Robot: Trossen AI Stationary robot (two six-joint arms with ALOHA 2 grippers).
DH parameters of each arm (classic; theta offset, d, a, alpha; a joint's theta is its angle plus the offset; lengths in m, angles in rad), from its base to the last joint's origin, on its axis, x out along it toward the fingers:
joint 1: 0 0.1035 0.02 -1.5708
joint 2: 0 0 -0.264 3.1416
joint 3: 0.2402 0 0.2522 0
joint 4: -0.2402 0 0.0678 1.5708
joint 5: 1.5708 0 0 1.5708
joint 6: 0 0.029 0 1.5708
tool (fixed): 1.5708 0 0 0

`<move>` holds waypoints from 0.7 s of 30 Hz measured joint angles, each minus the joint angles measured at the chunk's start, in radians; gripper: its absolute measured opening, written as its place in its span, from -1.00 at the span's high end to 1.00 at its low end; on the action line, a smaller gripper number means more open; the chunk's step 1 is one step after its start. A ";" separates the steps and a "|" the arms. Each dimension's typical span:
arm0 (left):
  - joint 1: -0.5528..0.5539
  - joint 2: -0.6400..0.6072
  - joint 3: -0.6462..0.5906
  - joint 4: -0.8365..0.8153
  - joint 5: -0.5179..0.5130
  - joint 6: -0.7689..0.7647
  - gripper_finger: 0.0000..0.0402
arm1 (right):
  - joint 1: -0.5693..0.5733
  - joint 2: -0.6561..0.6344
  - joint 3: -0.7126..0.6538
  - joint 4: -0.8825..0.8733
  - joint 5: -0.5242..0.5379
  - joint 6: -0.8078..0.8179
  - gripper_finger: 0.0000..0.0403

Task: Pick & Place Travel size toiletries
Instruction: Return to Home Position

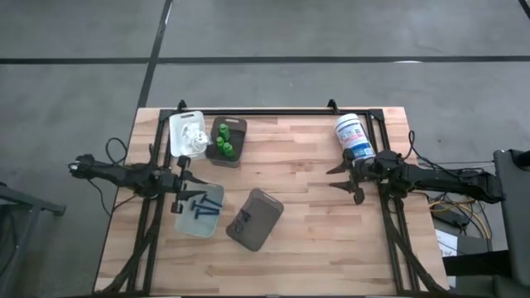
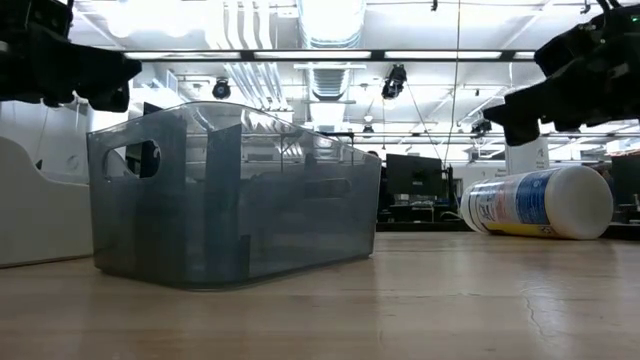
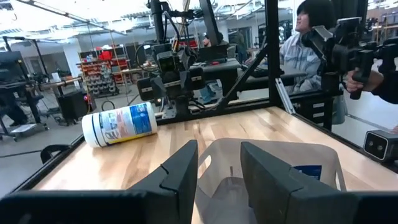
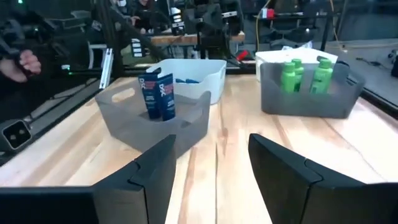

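Observation:
Several green bottles (image 1: 224, 141) stand in a grey tray (image 1: 238, 127) at the far left, also in the right wrist view (image 4: 306, 74). White packets (image 1: 195, 138) lie in a white tray (image 1: 176, 124) beside it. Dark blue sticks (image 1: 200, 207) lie in a pale tray (image 1: 217, 194). Two blue tubes (image 4: 157, 96) stand in a translucent grey bin (image 1: 263, 217). My left gripper (image 1: 181, 185) hangs open and empty over the pale tray's left edge; its fingers (image 3: 180, 174) face the grey bin (image 3: 280, 158). My right gripper (image 1: 343, 179) is open and empty near the table's right side.
A large white tub with a blue label (image 1: 354, 136) lies on its side at the far right, close to my right gripper; it also shows in the low view (image 2: 540, 202). Bare wood lies between bin and tub. A person (image 3: 311, 37) stands beyond the table.

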 joint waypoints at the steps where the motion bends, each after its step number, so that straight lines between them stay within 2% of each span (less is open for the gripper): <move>1: 0.000 0.004 0.000 0.001 0.000 -0.002 0.37 | -0.001 -0.001 0.000 0.005 0.001 0.010 0.01; 4: 0.000 0.012 0.000 0.001 0.005 -0.010 0.37 | -0.003 -0.013 0.000 -0.005 0.015 0.021 0.00; 12: 0.000 0.014 0.000 0.002 0.008 -0.017 0.37 | -0.003 -0.067 0.000 -0.201 0.048 -0.007 0.04; 21: 0.000 0.014 0.000 0.002 0.009 -0.017 0.37 | -0.017 -0.142 0.000 0.026 0.080 0.034 0.16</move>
